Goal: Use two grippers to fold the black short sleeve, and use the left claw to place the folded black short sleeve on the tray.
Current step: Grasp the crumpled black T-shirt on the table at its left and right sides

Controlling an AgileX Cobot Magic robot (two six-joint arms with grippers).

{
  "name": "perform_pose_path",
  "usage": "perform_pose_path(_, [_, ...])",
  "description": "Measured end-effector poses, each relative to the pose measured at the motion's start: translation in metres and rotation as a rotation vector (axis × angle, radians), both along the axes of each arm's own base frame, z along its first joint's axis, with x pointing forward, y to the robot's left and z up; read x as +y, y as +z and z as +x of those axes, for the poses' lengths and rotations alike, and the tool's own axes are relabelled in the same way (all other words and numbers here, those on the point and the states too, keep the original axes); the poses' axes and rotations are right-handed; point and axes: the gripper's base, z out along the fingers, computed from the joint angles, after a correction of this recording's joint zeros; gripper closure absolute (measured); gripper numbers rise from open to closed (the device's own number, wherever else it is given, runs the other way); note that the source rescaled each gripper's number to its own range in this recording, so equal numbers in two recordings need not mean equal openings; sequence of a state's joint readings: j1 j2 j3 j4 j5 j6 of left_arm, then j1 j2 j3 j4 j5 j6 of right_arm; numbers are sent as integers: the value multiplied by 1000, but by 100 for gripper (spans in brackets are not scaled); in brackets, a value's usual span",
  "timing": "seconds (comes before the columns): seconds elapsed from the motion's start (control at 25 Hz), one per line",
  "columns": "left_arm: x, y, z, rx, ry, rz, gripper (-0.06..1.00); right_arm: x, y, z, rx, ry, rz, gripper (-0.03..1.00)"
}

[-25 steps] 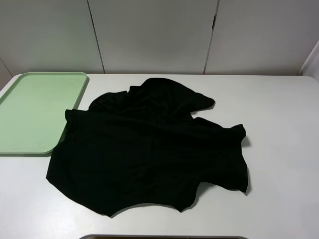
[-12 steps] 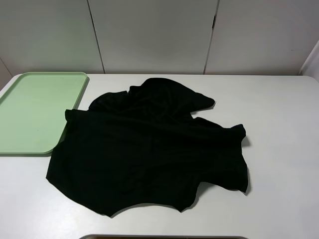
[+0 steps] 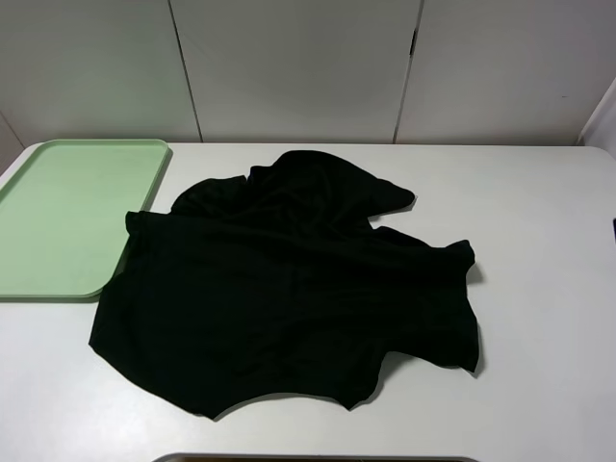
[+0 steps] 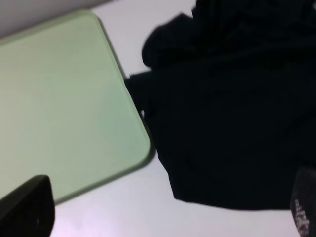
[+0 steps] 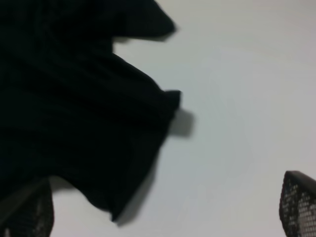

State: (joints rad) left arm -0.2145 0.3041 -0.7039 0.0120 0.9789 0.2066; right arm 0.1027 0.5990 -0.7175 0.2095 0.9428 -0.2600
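View from above: the black short sleeve (image 3: pixel 289 289) lay crumpled and unfolded across the middle of the white table (image 3: pixel 539 192). One sleeve edge met the right-hand rim of the pale green tray (image 3: pixel 67 217), which sat at the table's left side. No part of the shirt rested on the tray floor.

Left wrist view: my left gripper (image 4: pixel 165 210) hung above the tray's corner and the shirt's adjoining edge. Its fingers (image 4: pixel 27 207) were spread wide, one over the tray side and one over the cloth, and neither touched.

Right wrist view: my right gripper (image 5: pixel 162 210) hung over the shirt's opposite hem and the bare table. Its fingers (image 5: pixel 298 202) were likewise wide apart and gripped no cloth.
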Motion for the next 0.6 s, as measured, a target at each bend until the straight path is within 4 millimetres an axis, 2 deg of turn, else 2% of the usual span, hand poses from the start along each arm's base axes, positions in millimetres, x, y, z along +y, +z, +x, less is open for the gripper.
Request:
perform_pose_path(0.16, [-11,12,31,141,-40,13,-1,9,17,21,15,78,23,-3])
perform_pose_path(0.32, [-27,21,62,236,-140,-13,-1,15,27,43,45,148,5,-3])
perform_pose_path(0.48, [-39,22,88,293,-237,-7,-1,17,27,65,69,209,-46,-3])
perform_pose_path(0.6, [-47,17,109,346,-299,11,-1,19,18,79,101,264,-96,-3])
